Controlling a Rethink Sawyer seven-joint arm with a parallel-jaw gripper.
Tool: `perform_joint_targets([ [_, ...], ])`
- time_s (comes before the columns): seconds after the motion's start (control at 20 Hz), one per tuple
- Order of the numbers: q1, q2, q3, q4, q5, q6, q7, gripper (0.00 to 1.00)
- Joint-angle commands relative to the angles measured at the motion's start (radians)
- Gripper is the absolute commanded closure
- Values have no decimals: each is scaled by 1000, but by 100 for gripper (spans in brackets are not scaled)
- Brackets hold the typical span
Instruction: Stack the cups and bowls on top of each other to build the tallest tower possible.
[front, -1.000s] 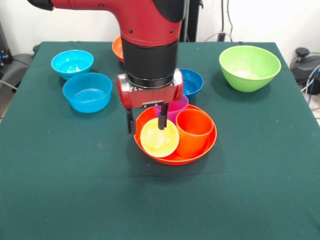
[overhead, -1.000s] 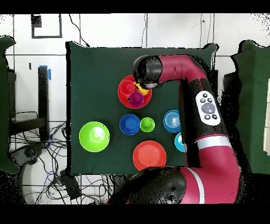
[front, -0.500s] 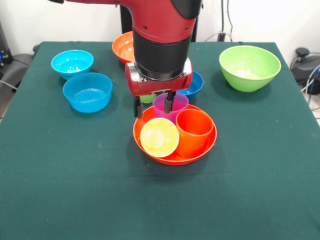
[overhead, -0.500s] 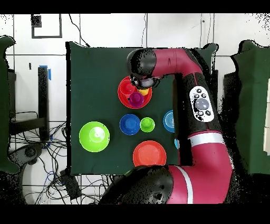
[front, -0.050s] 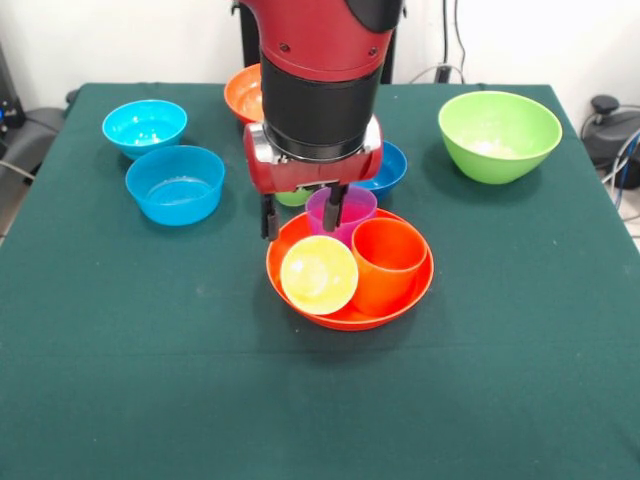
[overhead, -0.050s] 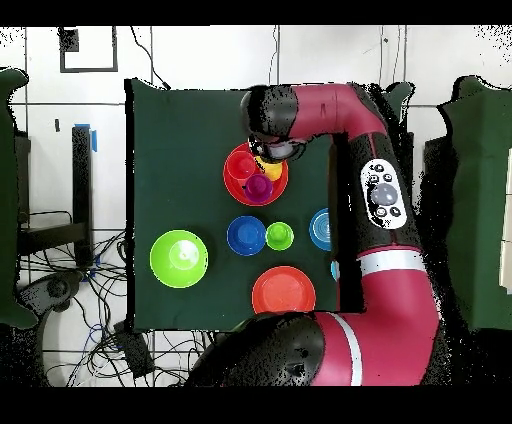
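Cups are crowding one orange bowl (front, -0.050s: 345, 312) at the centre of the front view: a yellow cup (front, -0.050s: 318, 274) at its lower left, an orange cup (front, -0.050s: 388, 261) at its right, and a purple cup (front, -0.050s: 343, 212) at its upper edge. I am hanging my gripper (front, -0.050s: 299, 217) well above the bowl's lower left rim, fingers parted and holding nothing; one finger is standing in front of the purple cup, the other outside the bowl's left rim.

A green cup (overhead, -0.050s: 279, 236) is showing best in the overhead view, beside a dark blue bowl (front, -0.050s: 385, 166). Two light blue bowls (front, -0.050s: 175, 183) are sitting at the upper left of the front view, a second orange bowl (front, -0.050s: 243, 95) at the top centre behind my arm, and a lime bowl (front, -0.050s: 499, 135) at the upper right.

No tower is standing yet, I judge. To do this step well, I am thinking of centring both fingers across one cup's rim, descending straight, and closing only once the neighbouring cups are clear, since they are touching or nearly so and could tip.
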Motion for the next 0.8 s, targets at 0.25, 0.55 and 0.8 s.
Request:
perform_joint_targets([
  [0.25,-28,12,59,3,-35,-142,-180,0],
  [0.55,-45,3,64,41,-30,-222,-160,0],
  [0.8,-55,3,60,73,-27,-278,-150,0],
])
